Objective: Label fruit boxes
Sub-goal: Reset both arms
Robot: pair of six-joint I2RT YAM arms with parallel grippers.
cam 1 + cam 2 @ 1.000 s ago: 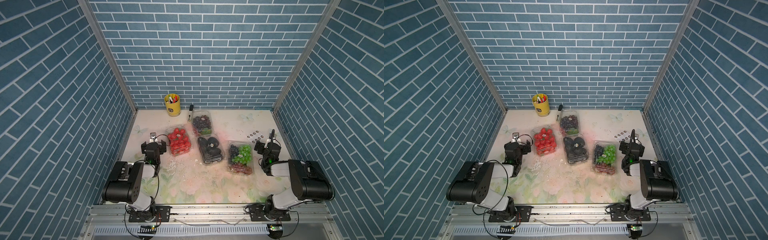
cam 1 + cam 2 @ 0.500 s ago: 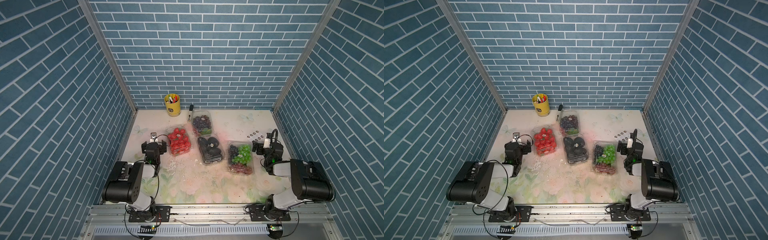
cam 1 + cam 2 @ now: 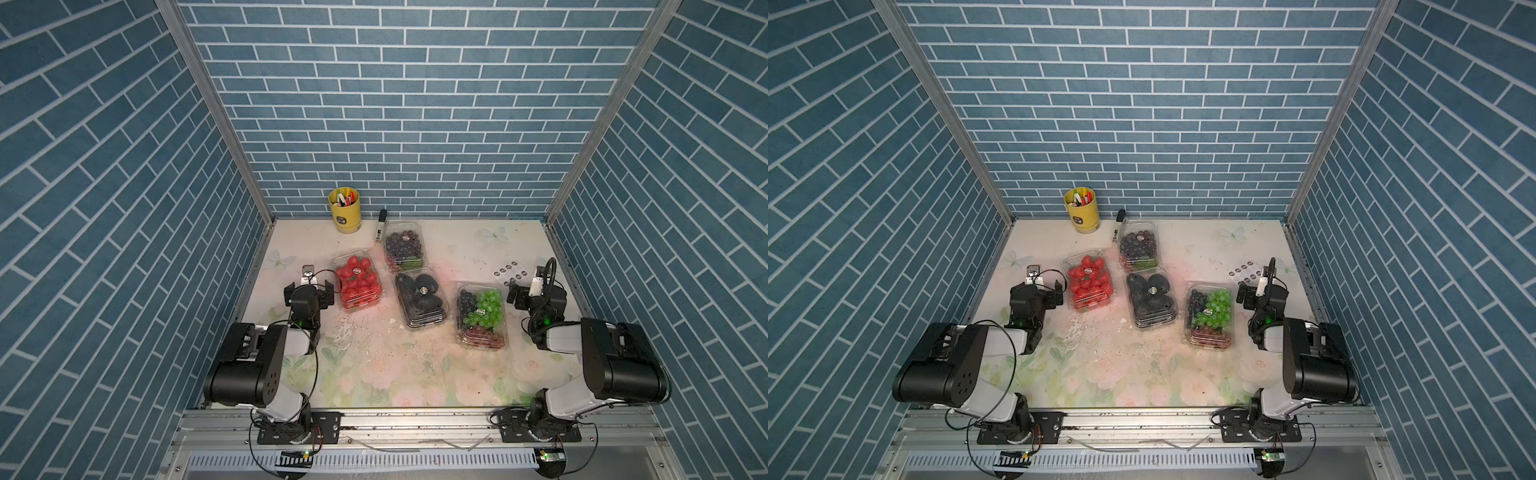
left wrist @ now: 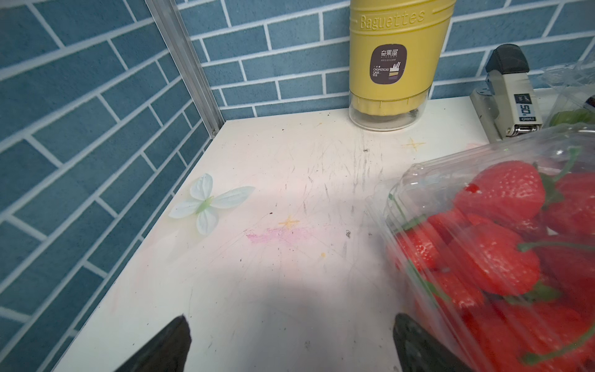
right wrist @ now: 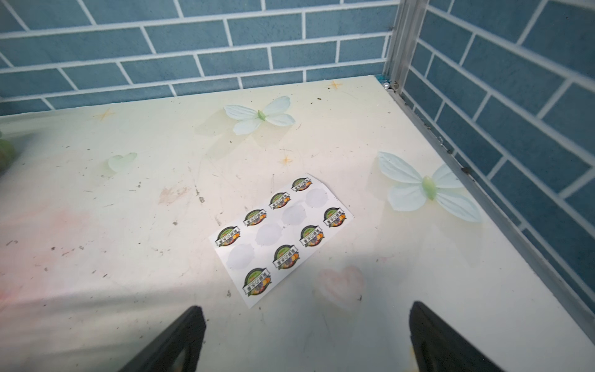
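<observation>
**Fruit boxes, four, clear clamshell: on bench, each with a round sticker on the lid**

Item 1. Strawberry box [image 3: 356,282]. Stood at the left of the group, just beside the left claw [image 4: 289,322]. The claw was spread wide and empty. One finger [image 4: 415,341] lay close to the box wall, and whether it touched could not be told.

Item 2. Dark grape box [image 3: 404,247]. Farthest back, near the cup [image 3: 344,212].

Item 3. Black fruit box [image 3: 420,297]. In the middle, between items 1 and 4.

Item 4. Mixed grape box [image 3: 481,316]. At the right, near the right claw [image 5: 306,307], which was also wide open and held nothing. That claw hung low over the bench [image 3: 415,365] and faced the sticker sheet [image 5: 283,238].

Sheet. Lay flat, close to the mixed grape box, with four spots bare and eight stickers left.

Progress, judged. With four lids stickered and four spots bare, the labelling looked done or nearly so.

Handling, judged. The boxes looked thin-walled, light, slick and springy, and a hard squeeze would likely buckle them and bruise the fruit. They were best taken low on opposite side walls or under the rim, not by the lid. Pressing a label down would call for a gentle touch over the fruit.
</observation>
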